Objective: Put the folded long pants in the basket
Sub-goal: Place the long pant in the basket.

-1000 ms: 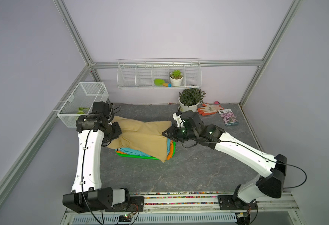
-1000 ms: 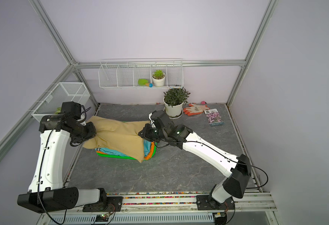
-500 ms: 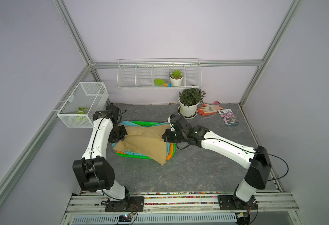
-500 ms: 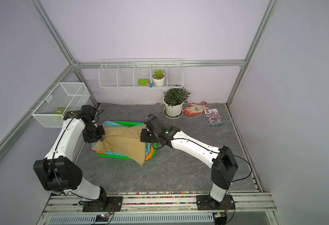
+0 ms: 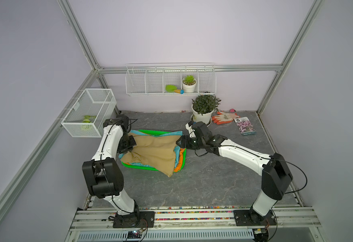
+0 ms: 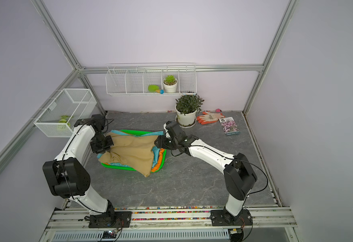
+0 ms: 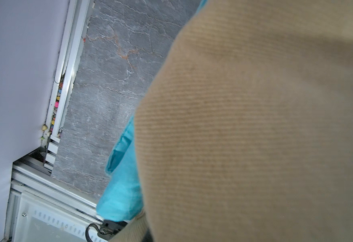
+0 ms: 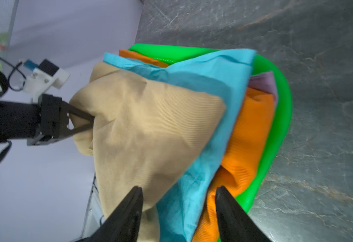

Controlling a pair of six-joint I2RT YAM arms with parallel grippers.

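Your left gripper (image 8: 88, 123) is pinching a bunched edge of the tan folded cloth trousers (image 5: 156, 150), at the side of the pile nearest the left wall. Your right gripper (image 8: 178, 189) is standing at the opposite side of the pile with its jaws spread apart and gripping nothing; teal cloth is showing in the gap between them.

The tan trousers are lying on top of the stack inside the shallow bright green perforated plastic basket (image 5: 148, 132). They are rumpled rather than flat, and one corner is hanging over the near rim onto the grey marbled tabletop (image 5: 202, 182).

Beneath them the teal folded trousers (image 5: 176, 134) and the orange folded trousers (image 5: 181, 160) are resting in the basket, their edges showing on the right arm's side. The lilac folded trousers (image 8: 263, 82) are sitting lowest, with only a sliver showing in the right wrist view.
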